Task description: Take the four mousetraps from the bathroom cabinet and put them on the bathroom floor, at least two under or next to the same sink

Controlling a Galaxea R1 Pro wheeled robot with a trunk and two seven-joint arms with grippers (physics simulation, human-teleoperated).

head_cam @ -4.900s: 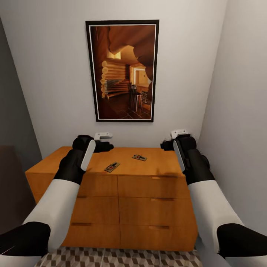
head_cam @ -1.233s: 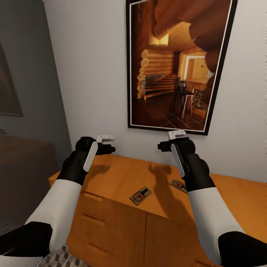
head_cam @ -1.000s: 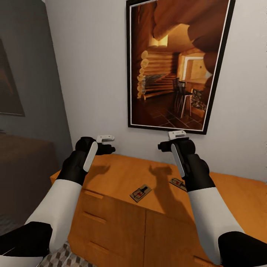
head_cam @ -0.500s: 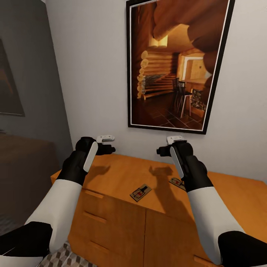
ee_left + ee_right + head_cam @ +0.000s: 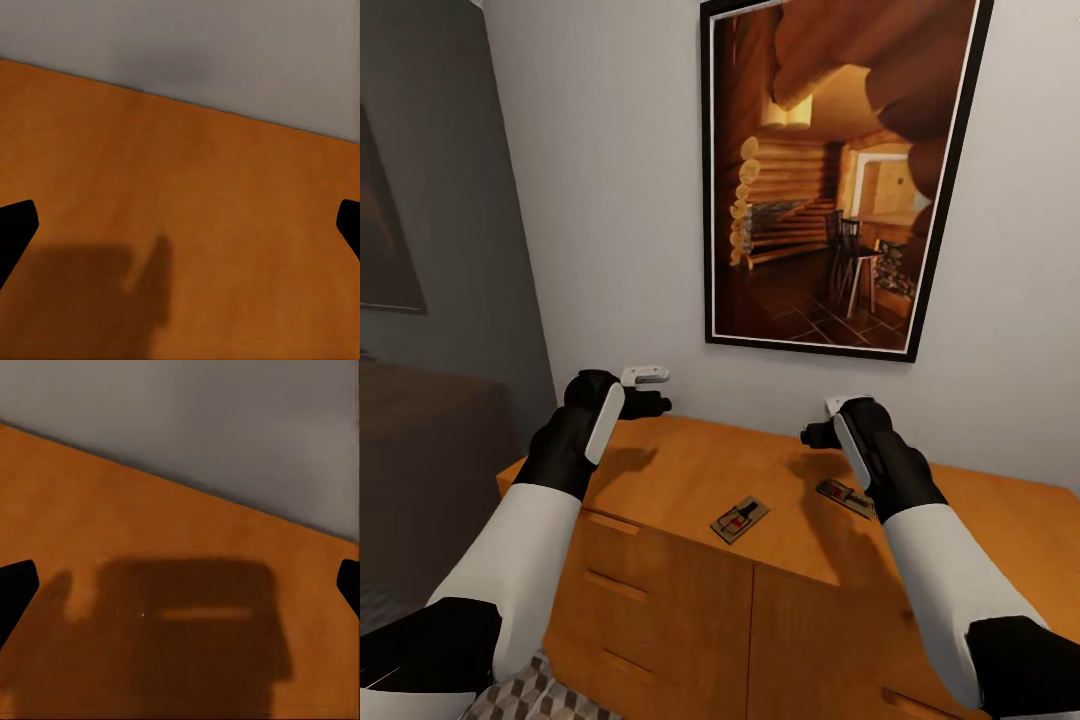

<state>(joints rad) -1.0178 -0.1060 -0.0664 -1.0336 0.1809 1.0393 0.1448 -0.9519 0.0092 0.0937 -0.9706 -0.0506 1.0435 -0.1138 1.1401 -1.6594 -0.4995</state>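
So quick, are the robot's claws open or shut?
Left claw: open, holding nothing.
Right claw: open, holding nothing.

The head camera looks forward and down from high up, over both arms, at the cabinet (image 5: 690,470) top, the grey wall (image 5: 610,200) and a big picture (image 5: 840,170) hanging on it. Each wrist camera sits very close above the orange cabinet top (image 5: 187,225) and looks along it to where the wood (image 5: 150,547) meets the wall. All three views share that same cabinet top and the wall behind it.
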